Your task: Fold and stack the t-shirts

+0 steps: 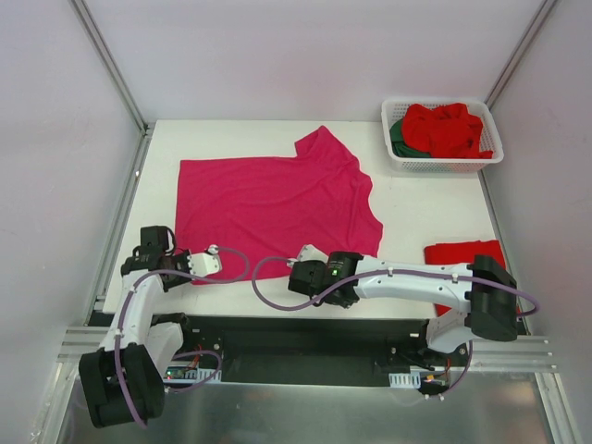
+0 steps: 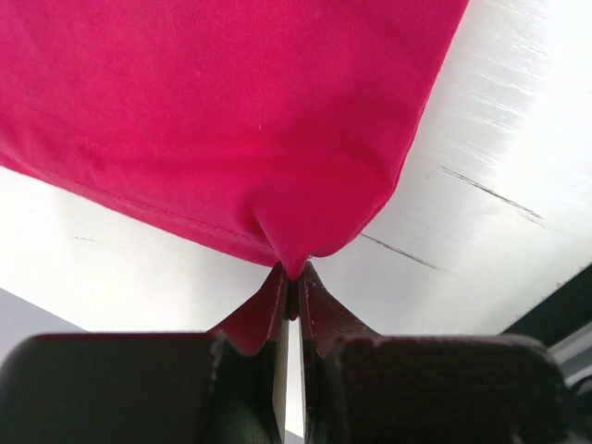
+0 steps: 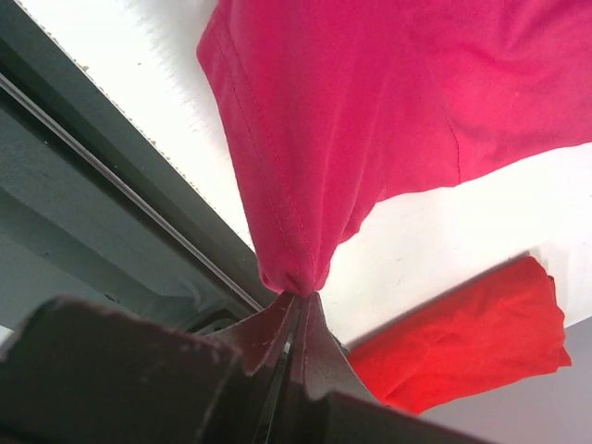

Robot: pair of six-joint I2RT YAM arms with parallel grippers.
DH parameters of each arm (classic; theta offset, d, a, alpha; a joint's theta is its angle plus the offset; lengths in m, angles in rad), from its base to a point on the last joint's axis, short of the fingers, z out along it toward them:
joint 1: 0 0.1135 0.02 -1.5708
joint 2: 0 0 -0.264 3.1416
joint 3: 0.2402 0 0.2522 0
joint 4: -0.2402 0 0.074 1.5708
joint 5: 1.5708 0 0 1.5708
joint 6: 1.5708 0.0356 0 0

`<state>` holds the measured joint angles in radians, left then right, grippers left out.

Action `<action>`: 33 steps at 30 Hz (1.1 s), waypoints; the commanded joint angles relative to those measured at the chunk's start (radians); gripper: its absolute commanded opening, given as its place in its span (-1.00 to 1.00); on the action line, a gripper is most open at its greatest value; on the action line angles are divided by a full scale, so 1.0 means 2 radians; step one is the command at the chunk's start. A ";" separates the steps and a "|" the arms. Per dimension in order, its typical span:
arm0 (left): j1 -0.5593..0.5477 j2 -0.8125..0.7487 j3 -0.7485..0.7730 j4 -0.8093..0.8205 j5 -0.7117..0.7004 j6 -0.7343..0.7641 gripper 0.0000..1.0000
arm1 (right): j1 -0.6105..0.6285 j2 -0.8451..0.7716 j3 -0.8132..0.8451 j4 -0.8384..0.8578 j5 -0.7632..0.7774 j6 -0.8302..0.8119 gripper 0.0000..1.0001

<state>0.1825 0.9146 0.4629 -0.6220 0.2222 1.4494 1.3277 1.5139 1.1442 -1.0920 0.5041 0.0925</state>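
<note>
The magenta-pink t-shirt [image 1: 268, 199] lies spread on the white table, one sleeve pointing to the far side. My left gripper [image 1: 211, 256] is shut on its near hem by the left corner; in the left wrist view the cloth [image 2: 231, 120] bunches into the closed fingertips [image 2: 294, 275]. My right gripper [image 1: 305, 253] is shut on the near edge further right; in the right wrist view the stitched cloth [image 3: 370, 102] puckers into the closed tips [image 3: 298, 294]. A folded bright red t-shirt [image 1: 462, 255] lies at the near right and also shows in the right wrist view [image 3: 462, 342].
A white slotted basket [image 1: 400, 157] at the far right corner holds crumpled red shirts [image 1: 449, 128] and a dark green one [image 1: 397, 135]. Metal frame posts and white walls enclose the table. The black base plate [image 1: 305, 338] runs along the near edge.
</note>
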 commanded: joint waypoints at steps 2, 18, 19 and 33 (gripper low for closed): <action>-0.002 -0.041 0.015 -0.066 0.003 -0.015 -1.00 | -0.006 0.002 0.006 -0.010 0.016 -0.003 -0.98; 0.002 -0.069 0.069 -0.112 -0.037 -0.003 -1.00 | -0.011 -0.005 0.010 -0.036 0.035 -0.004 -0.98; 0.002 -0.068 0.071 -0.111 -0.039 -0.001 -1.00 | -0.010 -0.007 0.012 -0.040 0.037 -0.005 -0.99; 0.102 0.003 0.114 -0.066 -0.025 0.064 -1.00 | -0.013 -0.036 0.026 -0.071 0.032 -0.006 -0.98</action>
<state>0.3389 0.9031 0.6369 -0.7574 0.1482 1.5043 1.3102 1.4555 1.1755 -1.1759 0.5465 0.0853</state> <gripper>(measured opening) 0.020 0.018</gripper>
